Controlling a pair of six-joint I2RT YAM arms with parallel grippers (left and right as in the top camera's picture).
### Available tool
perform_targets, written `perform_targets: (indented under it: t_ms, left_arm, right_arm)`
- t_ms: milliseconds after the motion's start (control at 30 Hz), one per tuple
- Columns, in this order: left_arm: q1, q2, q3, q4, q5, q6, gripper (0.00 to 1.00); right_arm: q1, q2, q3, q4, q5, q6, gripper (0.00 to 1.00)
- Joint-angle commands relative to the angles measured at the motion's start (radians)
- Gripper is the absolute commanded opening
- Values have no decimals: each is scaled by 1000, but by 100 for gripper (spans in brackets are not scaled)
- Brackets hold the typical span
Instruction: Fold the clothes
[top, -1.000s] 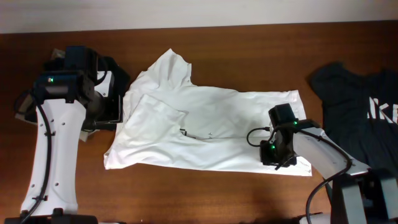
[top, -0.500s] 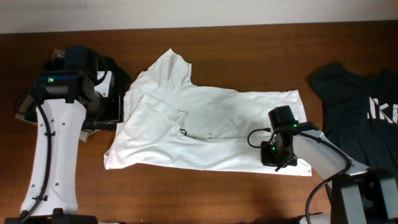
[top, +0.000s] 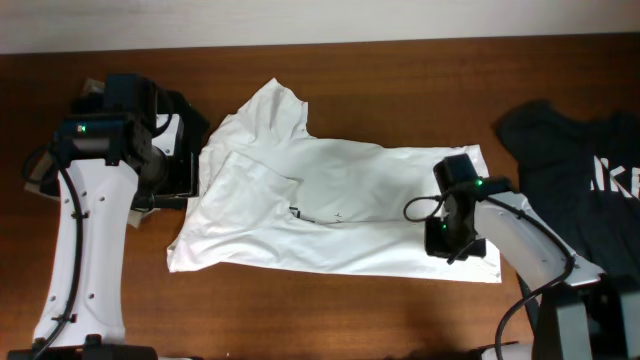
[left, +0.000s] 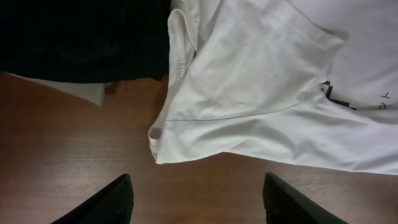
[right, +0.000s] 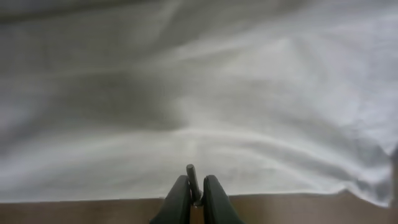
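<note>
The white T-shirt (top: 330, 200) lies spread and creased across the middle of the table, with only small black marks of its print showing (left: 329, 93). My left gripper (top: 168, 180) is open and empty over bare wood (left: 198, 182), just short of the shirt's left sleeve hem (left: 261, 81). My right gripper (top: 455, 240) is shut, fingers together (right: 196, 180), low over the shirt's right lower edge (right: 199, 93). No cloth shows between the fingers. A black T-shirt (top: 580, 180) lies at the far right.
A dark pile of black clothing (top: 185, 115) lies at the back left under the left arm, and also shows in the left wrist view (left: 81, 37). The brown wooden table (top: 330, 310) shows along the front. The table's back edge meets a white wall (top: 320, 20).
My right gripper has shifted slightly right and towards the back over the shirt's right end. The shirt and the left arm have not visibly moved.
</note>
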Motion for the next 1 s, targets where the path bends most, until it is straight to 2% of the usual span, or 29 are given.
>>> perform_targets:
  t_ms: [0, 167, 333, 467, 567, 600, 633, 667, 700, 767, 833, 867, 967]
  left_arm:
    - [7, -17, 11, 0, -3, 0, 66]
    - [7, -17, 11, 0, 8, 0, 66]
    - [7, -17, 11, 1, 16, 0, 66]
    - [7, -17, 11, 1, 16, 0, 66]
    - [7, -17, 11, 0, 16, 0, 66]
    - [7, -17, 11, 0, 16, 0, 66]
    - [7, -17, 11, 0, 16, 0, 66]
    - [7, -17, 11, 0, 16, 0, 66]
    - [7, -17, 11, 0, 16, 0, 66]
    - [7, -17, 11, 0, 16, 0, 66]
    - [7, -17, 11, 9, 17, 0, 67]
    - [7, -17, 11, 27, 47, 2, 72]
    - [7, -14, 11, 119, 283, 182, 77]
  right_arm:
    - [-44, -41, 92, -56, 130, 125, 7]
    - [-344, -54, 174, -92, 148, 133, 7]
    - [-732, -54, 180, -87, 153, 132, 7]
    - [-942, -54, 262, -88, 151, 125, 7]
    - [-1032, -54, 315, -87, 145, 132, 7]
    - [-1044, -54, 317, -87, 143, 142, 20]
    - [-1057, -54, 317, -87, 135, 155, 63]
    - [-1067, -54, 319, -87, 100, 155, 73]
    - [-1068, -54, 323, -85, 72, 151, 76]
    - [-1053, -56, 380, -84, -68, 39, 77]
    - [-1000, -81, 477, -116, -288, -74, 76]
    - [-951, -99, 510, -132, -372, -101, 76]
    - [-754, -128, 528, -152, -413, -116, 73]
